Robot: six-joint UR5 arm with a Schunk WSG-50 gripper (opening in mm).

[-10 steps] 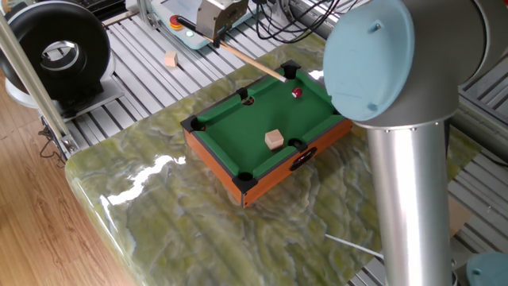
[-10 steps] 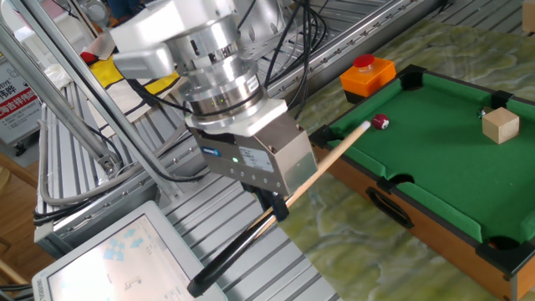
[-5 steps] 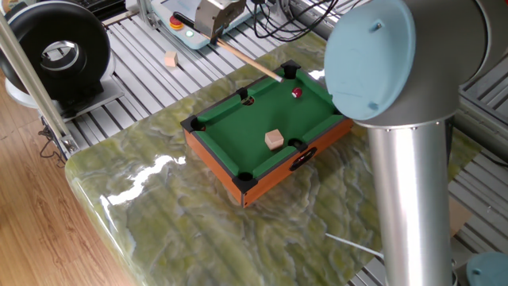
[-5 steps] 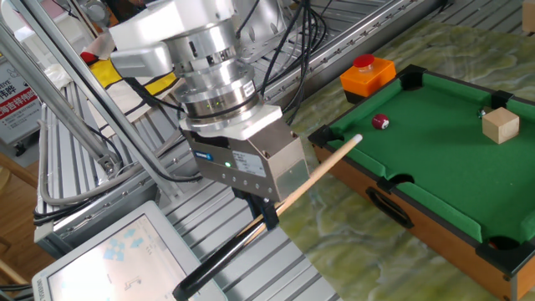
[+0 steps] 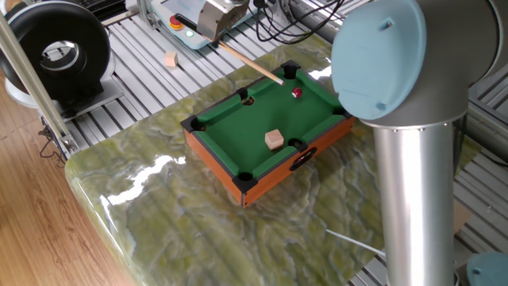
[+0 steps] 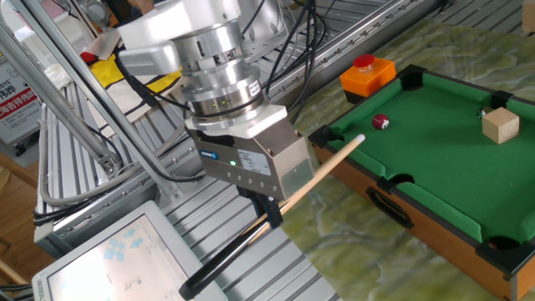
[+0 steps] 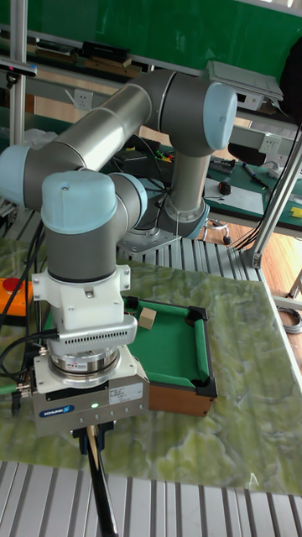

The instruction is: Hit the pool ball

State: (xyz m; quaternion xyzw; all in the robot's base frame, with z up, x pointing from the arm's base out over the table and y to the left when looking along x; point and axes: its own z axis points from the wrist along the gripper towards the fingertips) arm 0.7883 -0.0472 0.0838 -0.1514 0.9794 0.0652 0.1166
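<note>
The pool ball (image 6: 380, 122), small, glossy and dark red, rests on the green felt of the toy pool table (image 6: 435, 213) near its far corner pocket; it also shows as the pool ball (image 5: 297, 93). My gripper (image 6: 267, 211) is shut on a wooden cue stick (image 6: 322, 167) with a black butt. The cue tip hovers at the table's rim, a short gap from the ball. In one fixed view the gripper (image 5: 216, 36) sits behind the table with the cue stick (image 5: 252, 63) pointing in. The tall view has the gripper (image 7: 91, 435) low, and the ball is hidden.
A tan wooden cube (image 6: 500, 125) sits on the felt near a side pocket, also seen as cube (image 5: 275, 140). A red button on an orange box (image 6: 366, 73) stands beside the table's far corner. Another small block (image 5: 170, 59) lies on the slatted metal. My arm's column (image 5: 413, 199) fills the right foreground.
The cue tip drew back from just beside the ball to the table's rim, then held with a slight shift of the gripper. The ball has not moved.
</note>
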